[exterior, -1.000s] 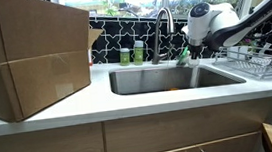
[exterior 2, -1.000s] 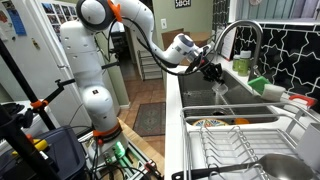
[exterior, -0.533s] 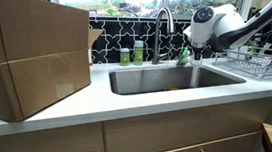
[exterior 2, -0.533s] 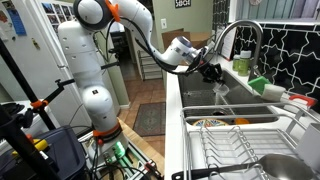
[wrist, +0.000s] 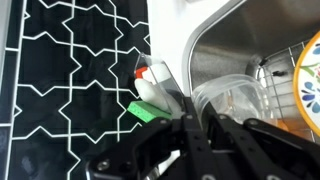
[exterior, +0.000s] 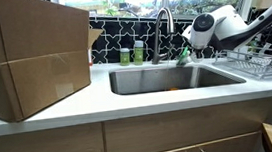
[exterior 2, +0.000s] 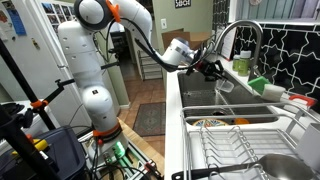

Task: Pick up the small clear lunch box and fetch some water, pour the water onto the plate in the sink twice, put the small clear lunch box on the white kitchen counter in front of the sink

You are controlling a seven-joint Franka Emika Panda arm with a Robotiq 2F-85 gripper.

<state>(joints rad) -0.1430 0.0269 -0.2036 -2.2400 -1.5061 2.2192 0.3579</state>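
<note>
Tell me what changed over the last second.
The gripper rose slightly and tilted above the sink. It stays shut on the lunch box; nothing was taken or let go. The cardboard box, green bottles and tap are as they were.

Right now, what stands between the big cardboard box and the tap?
Two green bottles stand there, side by side; an exterior view shows them.
</note>
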